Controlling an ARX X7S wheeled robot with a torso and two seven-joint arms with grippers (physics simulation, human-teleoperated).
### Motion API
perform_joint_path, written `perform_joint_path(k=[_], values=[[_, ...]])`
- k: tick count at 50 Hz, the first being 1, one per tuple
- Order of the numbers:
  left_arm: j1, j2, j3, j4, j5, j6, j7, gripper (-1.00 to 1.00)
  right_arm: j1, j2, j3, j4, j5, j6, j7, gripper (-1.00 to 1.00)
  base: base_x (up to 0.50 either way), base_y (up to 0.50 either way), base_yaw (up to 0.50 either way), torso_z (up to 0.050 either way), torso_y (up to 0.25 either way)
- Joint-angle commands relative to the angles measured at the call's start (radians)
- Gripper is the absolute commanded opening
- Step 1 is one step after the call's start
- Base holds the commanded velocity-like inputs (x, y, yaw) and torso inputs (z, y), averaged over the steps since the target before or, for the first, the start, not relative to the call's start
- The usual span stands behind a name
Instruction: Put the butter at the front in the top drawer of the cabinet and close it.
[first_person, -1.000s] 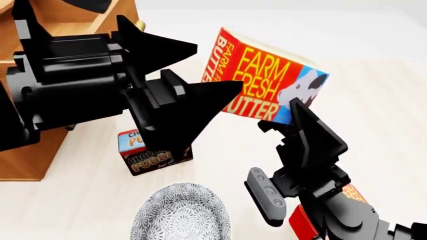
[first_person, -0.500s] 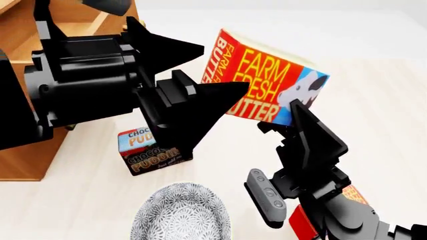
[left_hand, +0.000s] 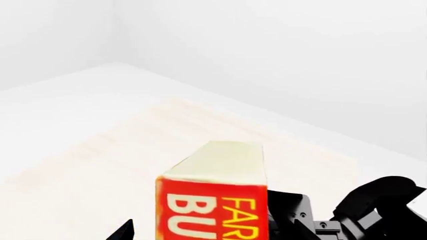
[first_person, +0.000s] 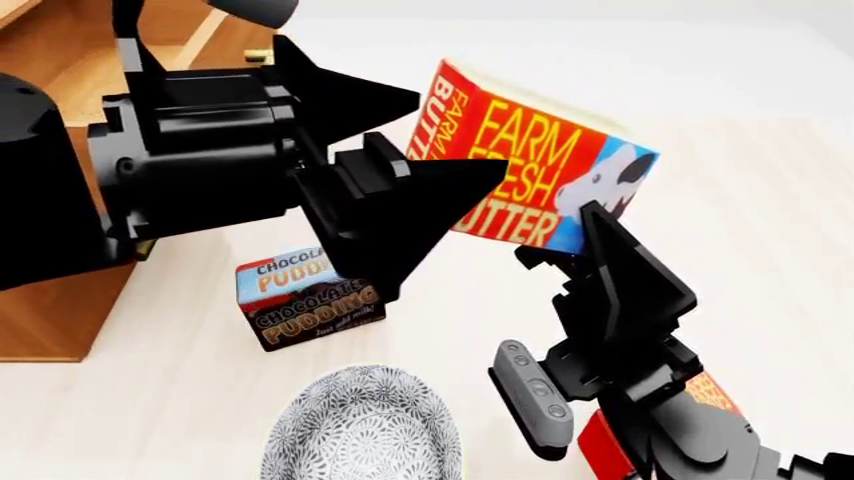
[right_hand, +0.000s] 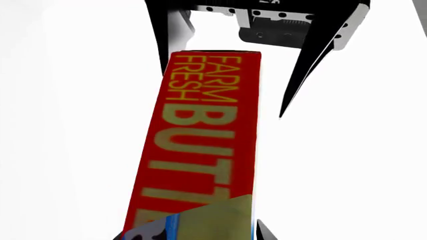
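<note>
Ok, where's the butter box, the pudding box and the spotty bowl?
butter (first_person: 534, 175), head view, on its red lettered front.
pudding box (first_person: 310, 305), head view, on its brown front face.
bowl (first_person: 363, 425), head view, on its patterned inside.

Left gripper (first_person: 434, 165) hangs high across the view's left, fingers spread wide — the butter box's edge between them. Right gripper (first_person: 601, 225) reaches up from below, arm bent, fingers clamped — load held aloft.

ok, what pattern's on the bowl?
The bowl has a fine black-and-white mosaic-like print, seen best in the head view.
</note>
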Motion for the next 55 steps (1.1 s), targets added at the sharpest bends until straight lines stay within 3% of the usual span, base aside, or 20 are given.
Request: perform_joint_path(k=[1,55], values=[[0.002,0.017,0.011,-0.018,0.027,0.0,0.021,1.0,0.011,0.002,0.016,-0.008,-0.019,0.02,0.001,-1.0,0.0,0.0,0.0,0.0,0.0],[0.007,0.073,0.053,-0.071,0.122,0.01,0.091,1.0,-0.017,-0.004,0.041,0.01,-0.031,0.004,0.003,-1.0,0.0,0.0,0.0,0.001,0.001]])
